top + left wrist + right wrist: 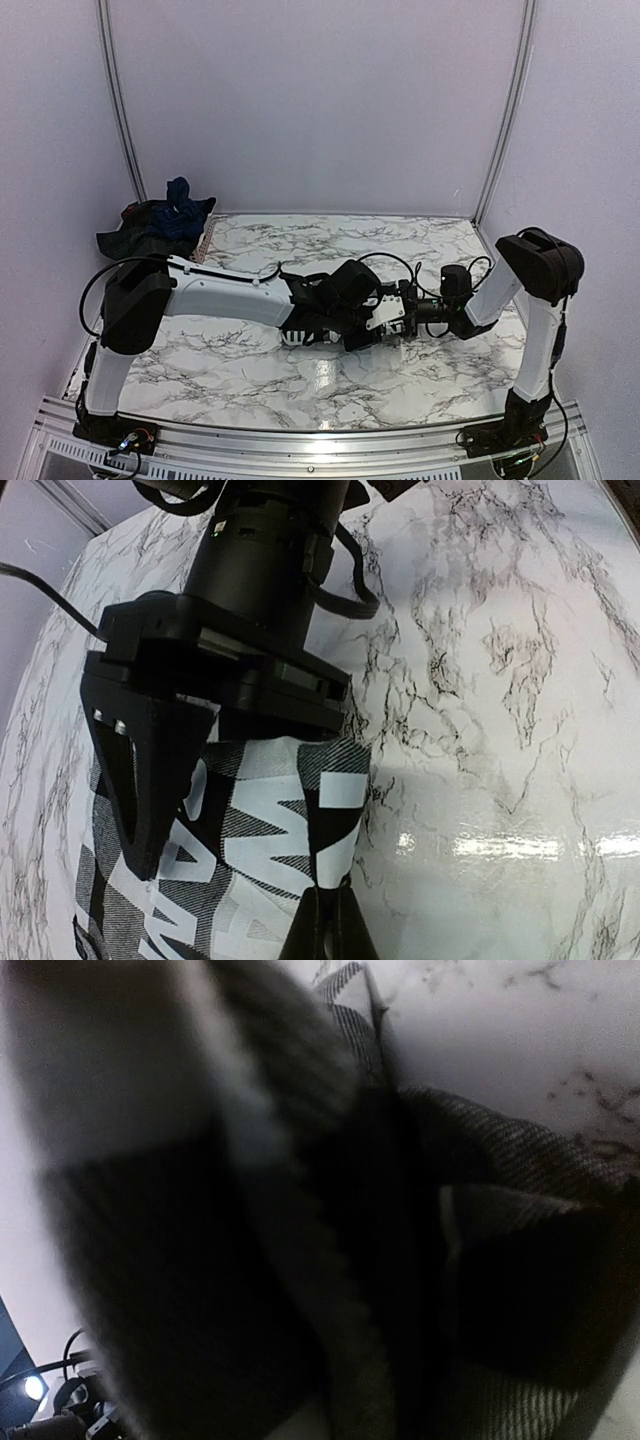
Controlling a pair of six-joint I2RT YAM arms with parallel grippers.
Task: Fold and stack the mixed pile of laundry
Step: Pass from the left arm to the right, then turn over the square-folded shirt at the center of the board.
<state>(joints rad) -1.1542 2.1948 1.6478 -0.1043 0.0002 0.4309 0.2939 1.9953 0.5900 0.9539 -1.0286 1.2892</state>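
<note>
The black-and-white check shirt (308,332) lies bunched on the marble table (420,380) between the two arms. My left gripper (330,925) is shut on one edge of the shirt (260,820), pinching a fold at the bottom of the left wrist view. My right gripper (392,318) faces it from the right. One of its fingers (140,780) stands far out to the side, with the shirt's upper edge running in under its body. Blurred check cloth (330,1210) fills the right wrist view and hides the fingers there. The rest of the laundry pile (150,228) sits at the back left.
In the pile, a navy blue T-shirt (180,200) lies on top of a dark green plaid garment (128,238), against the left wall. A small patterned strip (206,242) lies beside it. Cables loop over the arms' wrists (400,265).
</note>
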